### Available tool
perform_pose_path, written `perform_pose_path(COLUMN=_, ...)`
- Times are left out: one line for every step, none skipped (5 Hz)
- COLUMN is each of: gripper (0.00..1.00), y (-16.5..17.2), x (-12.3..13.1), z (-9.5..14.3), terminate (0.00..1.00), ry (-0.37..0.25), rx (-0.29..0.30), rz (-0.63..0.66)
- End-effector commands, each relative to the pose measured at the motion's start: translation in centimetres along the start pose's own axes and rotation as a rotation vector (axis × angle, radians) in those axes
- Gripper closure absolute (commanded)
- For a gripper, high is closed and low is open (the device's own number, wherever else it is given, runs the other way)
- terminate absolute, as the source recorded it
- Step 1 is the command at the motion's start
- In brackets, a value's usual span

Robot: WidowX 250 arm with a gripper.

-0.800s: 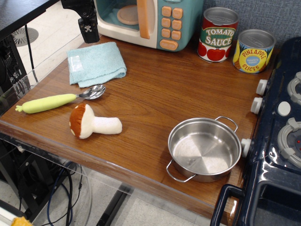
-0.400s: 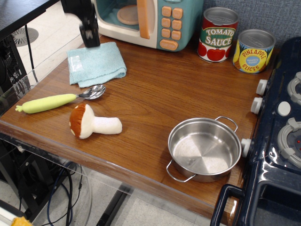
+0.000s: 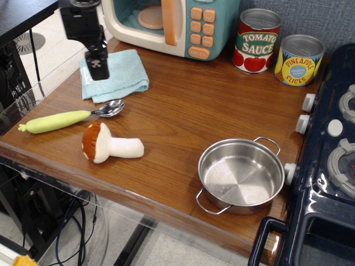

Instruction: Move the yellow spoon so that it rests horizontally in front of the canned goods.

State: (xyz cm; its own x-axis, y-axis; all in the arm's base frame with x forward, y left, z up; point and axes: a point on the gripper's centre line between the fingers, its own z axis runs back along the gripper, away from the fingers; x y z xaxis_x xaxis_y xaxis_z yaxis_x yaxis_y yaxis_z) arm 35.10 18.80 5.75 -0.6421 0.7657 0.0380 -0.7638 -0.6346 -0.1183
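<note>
The yellow spoon (image 3: pixel 64 118) lies flat near the table's left front, handle pointing left, metal bowl to the right touching the edge of a blue cloth. The tomato sauce can (image 3: pixel 257 40) and the pineapple slices can (image 3: pixel 298 60) stand at the back right. My black gripper (image 3: pixel 99 67) hangs over the blue cloth, above and behind the spoon, holding nothing. I cannot tell if its fingers are open or shut.
A folded blue cloth (image 3: pixel 119 76) lies behind the spoon. A plush mushroom (image 3: pixel 110 144) lies in front of the spoon. A steel pot (image 3: pixel 240 174) sits at the front right. A toy microwave (image 3: pixel 172 22) stands at the back. A dark toy stove (image 3: pixel 330 160) borders the right side.
My gripper has moved down and toward the front left, from beside the microwave to over the blue cloth. Nothing on the table has moved.
</note>
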Motion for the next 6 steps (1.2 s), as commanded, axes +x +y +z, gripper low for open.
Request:
perform_pose_path(gripper=0.00, y=2.0, x=3.5, z=3.0, terminate=0.00, ry=-0.025, rx=-0.077, rz=-0.006)
perform_pose_path(gripper=0.00, y=3.4, x=4.6, z=1.8, terminate=0.00, ry=-0.092, rx=-0.063, rz=-0.043)
perform_pose_path(gripper=0.00, y=4.7, x=5.2, z=0.4, terminate=0.00, ry=-0.175, rx=-0.016, rz=-0.087)
perform_pose_path(gripper=0.00, y=5.7, x=5.6, z=-1.2, terminate=0.00, ry=-0.240, rx=0.040, rz=-0.115)
perform_pose_path(gripper=0.00, y=6.5, x=5.4, z=-2.4, terminate=0.00, ry=-0.258, rx=0.067, rz=-0.152)
perform_pose_path(gripper=0.00, y=6.6, x=5.1, z=-2.9, terminate=0.00, ry=-0.274, rx=0.083, rz=-0.156)
